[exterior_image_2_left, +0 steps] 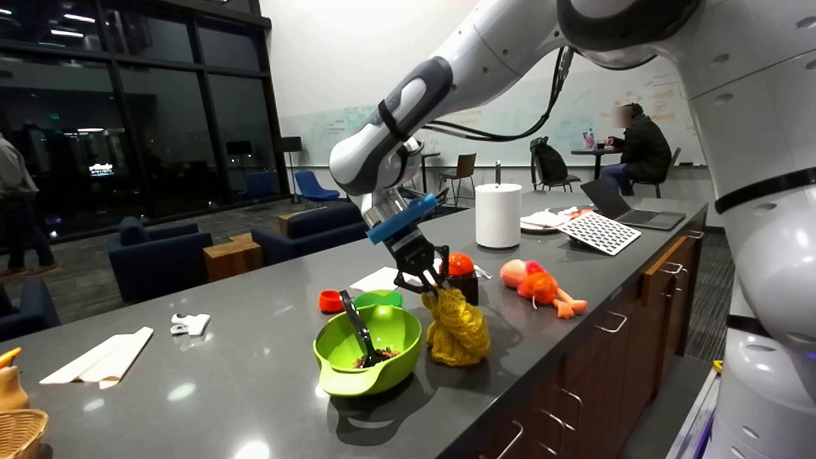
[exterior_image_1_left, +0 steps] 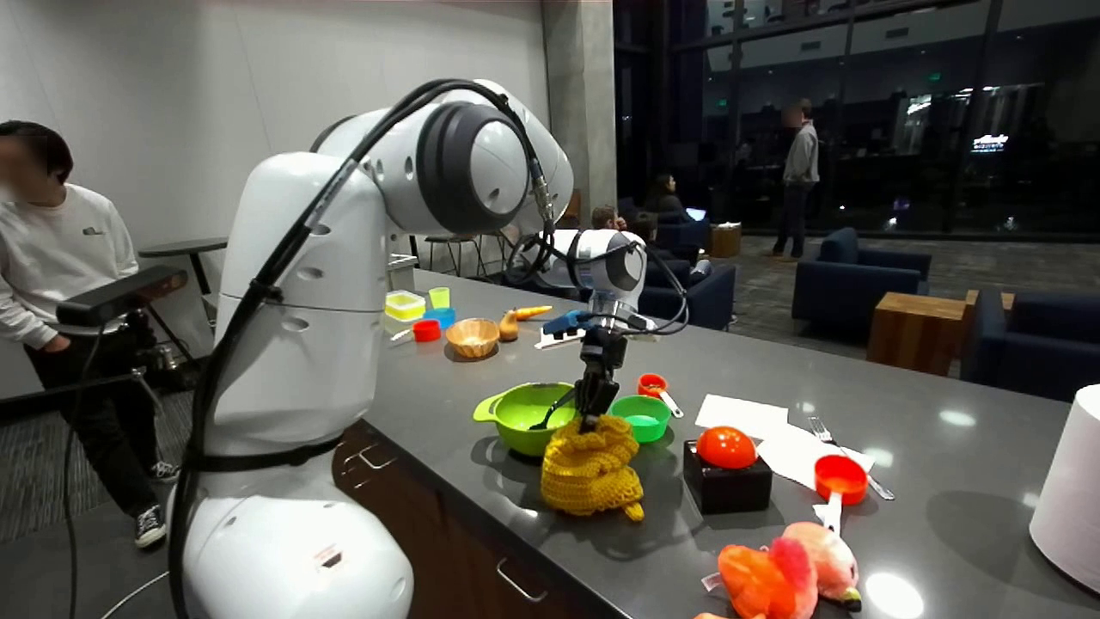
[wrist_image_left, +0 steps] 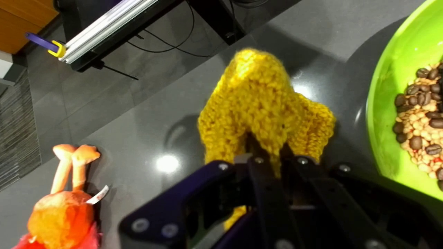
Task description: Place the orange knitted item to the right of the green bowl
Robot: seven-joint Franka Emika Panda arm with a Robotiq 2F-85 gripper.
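- Orange knitted item (exterior_image_2_left: 460, 338): yellow-orange, ribbed, pinched narrow at the top, sagging and wider below. In an exterior view it sits just right of the green bowl (exterior_image_2_left: 400, 368).
- Wrist view: a strip of worktop (exterior_image_2_left: 223, 408) shows between knitted item and green bowl, so the two are apart. Whether the item's underside touches the worktop, cannot tell.
- Tool (exterior_image_1_left: 589, 419): fingers drawn close together, knit gripped between them from above; in the wrist view the fingertips sink into the folds.
- Green bowl: black utensil (exterior_image_2_left: 360, 330) leaning inside, head down among dark beans (wrist_image_left: 424, 98) and pale grains (wrist_image_left: 417, 122).
- Smaller green bowl (exterior_image_2_left: 382, 297): just on the far side of the large one in an exterior view; contact cannot be told. Small red cup (exterior_image_2_left: 331, 301) left of it, near.
- Black box (exterior_image_1_left: 729, 492), red dome (exterior_image_1_left: 726, 447) on top: right of the knitted item in an exterior view, apart from it.
- Stuffed toy (exterior_image_1_left: 767, 580), orange and pink: near right in the same view, lying down. Red measuring cup (exterior_image_1_left: 840, 475) just beyond it on the far side.
- Wooden bowl (exterior_image_1_left: 473, 340): far left there.
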